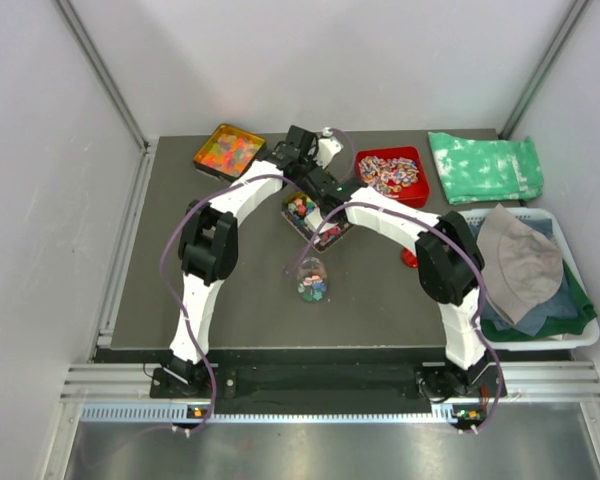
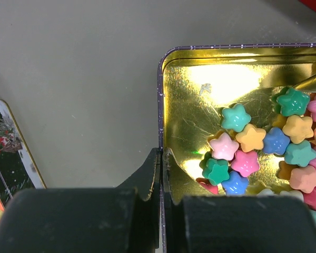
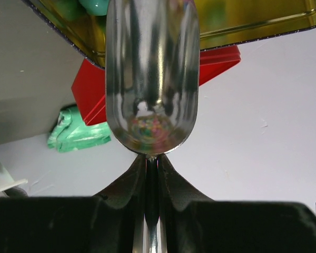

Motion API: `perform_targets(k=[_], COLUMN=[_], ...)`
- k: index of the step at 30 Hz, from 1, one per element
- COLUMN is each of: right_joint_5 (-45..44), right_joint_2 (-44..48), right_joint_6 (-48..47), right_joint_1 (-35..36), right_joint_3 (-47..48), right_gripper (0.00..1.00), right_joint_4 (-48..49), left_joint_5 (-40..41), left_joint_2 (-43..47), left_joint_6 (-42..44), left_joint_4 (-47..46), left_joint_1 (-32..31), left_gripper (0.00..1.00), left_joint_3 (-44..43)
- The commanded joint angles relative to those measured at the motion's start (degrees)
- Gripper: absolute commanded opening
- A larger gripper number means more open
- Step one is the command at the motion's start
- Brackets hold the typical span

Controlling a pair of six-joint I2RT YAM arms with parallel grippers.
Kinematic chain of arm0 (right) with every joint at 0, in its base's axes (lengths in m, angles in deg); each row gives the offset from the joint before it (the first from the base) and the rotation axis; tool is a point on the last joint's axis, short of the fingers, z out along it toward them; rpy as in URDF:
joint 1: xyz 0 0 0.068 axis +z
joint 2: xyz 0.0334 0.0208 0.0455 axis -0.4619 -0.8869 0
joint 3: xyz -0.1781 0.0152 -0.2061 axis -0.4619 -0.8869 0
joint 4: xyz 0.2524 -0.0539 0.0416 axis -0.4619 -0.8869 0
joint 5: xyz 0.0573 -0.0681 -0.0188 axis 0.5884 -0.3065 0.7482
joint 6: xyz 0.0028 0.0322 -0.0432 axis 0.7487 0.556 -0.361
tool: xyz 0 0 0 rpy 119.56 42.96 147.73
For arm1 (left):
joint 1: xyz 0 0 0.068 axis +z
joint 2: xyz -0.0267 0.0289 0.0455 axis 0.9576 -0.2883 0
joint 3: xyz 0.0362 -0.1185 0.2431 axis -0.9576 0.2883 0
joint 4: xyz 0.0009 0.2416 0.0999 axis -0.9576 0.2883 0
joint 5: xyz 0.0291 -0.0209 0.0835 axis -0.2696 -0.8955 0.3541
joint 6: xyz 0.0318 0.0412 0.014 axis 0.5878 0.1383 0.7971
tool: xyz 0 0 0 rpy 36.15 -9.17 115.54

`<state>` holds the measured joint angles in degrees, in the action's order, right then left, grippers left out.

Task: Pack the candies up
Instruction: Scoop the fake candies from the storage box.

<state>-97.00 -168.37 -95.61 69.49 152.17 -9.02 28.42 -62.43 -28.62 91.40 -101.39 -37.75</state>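
our left gripper (image 2: 160, 176) is clenched on the rim of the gold tin (image 2: 160, 105), where most candies (image 2: 263, 147) lie. a few sit in the clear container (image 1: 311, 278). our right gripper (image 3: 151, 171) grasps a metal scoop (image 3: 151, 79); we judge much scooping is left.

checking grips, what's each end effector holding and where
Left end effector pinches the gold tin's wall; right end effector clamps the metal scoop's handle.

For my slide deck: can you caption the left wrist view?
Left gripper clamps the rim of a gold tin holding pastel star-shaped candies.
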Motion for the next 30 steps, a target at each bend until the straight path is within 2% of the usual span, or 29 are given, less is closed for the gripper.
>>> perform_targets(k=[1, 14, 24, 30], right_joint_5=[-1.3, 11.0, 15.4, 17.1], right_joint_2=[-1.9, -2.8, -5.3, -6.1], right_joint_6=[0.1, 8.7, 14.7, 14.7], right_joint_1=[-0.1, 1.0, 0.7, 0.6], right_joint_3=[2.8, 9.6, 10.7, 8.6], right_gripper=[0.0, 0.0, 0.0, 0.0], right_joint_4=[-0.5, -18.0, -17.2, -13.6], left_joint_5=[-1.8, -1.6, -1.3, -2.0], left_joint_2=[6.5, 6.4, 6.2, 6.3], left_joint_6=[-0.6, -1.1, -1.7, -2.6], left_joint_4=[-2.4, -2.3, -2.2, -2.2], left_joint_1=[-0.4, -0.4, -0.4, -0.4], left_gripper=[0.0, 0.0, 0.0, 0.0], left_joint_3=[-3.3, -3.3, -3.3, -3.4])
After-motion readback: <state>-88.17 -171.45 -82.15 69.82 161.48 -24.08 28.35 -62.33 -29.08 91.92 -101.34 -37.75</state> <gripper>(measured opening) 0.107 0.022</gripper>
